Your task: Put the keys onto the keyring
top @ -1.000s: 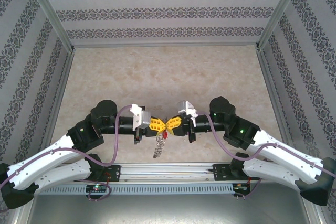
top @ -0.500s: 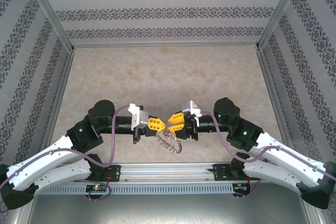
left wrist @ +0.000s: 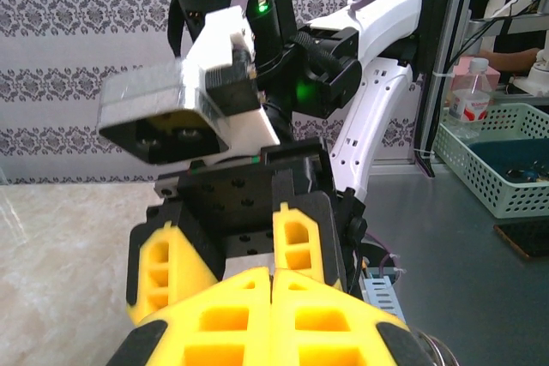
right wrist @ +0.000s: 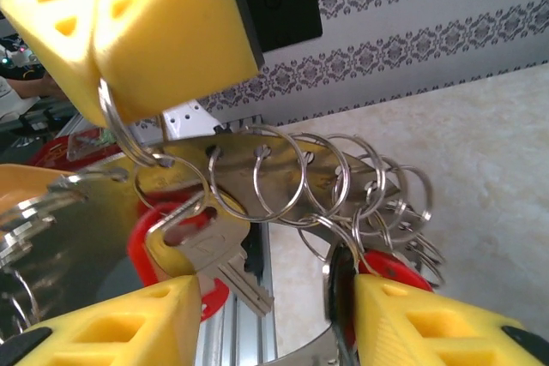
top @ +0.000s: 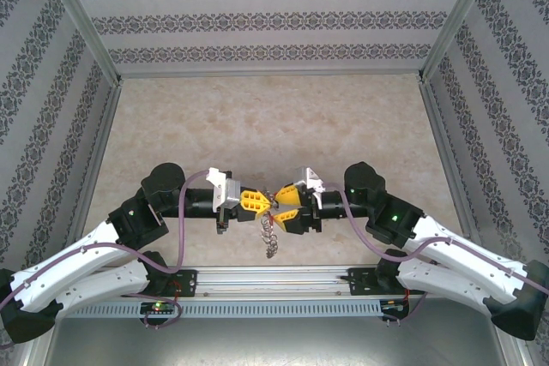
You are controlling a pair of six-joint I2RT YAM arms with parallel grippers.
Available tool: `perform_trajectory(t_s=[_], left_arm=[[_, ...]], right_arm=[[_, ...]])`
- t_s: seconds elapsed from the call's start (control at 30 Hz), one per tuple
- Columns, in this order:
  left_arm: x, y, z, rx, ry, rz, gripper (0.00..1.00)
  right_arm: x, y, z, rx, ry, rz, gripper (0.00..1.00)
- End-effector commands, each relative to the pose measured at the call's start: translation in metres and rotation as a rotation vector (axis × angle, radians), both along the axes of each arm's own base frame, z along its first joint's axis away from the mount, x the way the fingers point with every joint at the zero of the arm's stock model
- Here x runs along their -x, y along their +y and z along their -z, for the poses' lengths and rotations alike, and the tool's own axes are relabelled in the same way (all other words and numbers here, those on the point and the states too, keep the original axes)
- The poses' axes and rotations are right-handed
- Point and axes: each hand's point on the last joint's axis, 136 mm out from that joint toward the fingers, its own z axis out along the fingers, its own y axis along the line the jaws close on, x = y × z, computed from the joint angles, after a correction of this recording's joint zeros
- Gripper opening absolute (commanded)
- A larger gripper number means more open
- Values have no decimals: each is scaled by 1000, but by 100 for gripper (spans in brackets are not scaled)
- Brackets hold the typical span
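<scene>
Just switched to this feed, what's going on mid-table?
The left tool is shut on one loop of the keyring, which hangs from it. The right tool faces it with its jaws apart; red-headed keys already on the rings sit between them, apparently unclamped.

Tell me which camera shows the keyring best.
Right wrist: the keyring is close up, loops distinct, hanging from the left gripper. Top external shows it small and dangling; left wrist catches a sliver at the bottom edge.
</scene>
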Motion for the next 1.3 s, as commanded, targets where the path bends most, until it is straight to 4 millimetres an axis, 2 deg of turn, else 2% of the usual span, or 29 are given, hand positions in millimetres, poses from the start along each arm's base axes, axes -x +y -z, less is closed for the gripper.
perform_trajectory(t_s=[0.0, 0.3, 0.5, 0.7, 0.93, 1.27], left_arm=[[4, 4, -27, 90, -51, 19, 0], [0, 3, -24, 85, -44, 6, 0], [1, 5, -25, 91, -43, 8, 0], [-1, 5, -27, 103, -35, 15, 0], [-4, 3, -27, 107, -24, 11, 0], [-6, 3, -27, 103, -16, 6, 0]], right_arm=[[6, 1, -3, -36, 1, -41, 51], [15, 4, -9, -64, -21, -70, 50], [10, -6, -8, -61, -73, 19, 50], [16, -14, -3, -74, -126, 86, 53], [22, -10, -12, -103, -172, 74, 40], [25, 4, -23, -103, -215, 40, 34]])
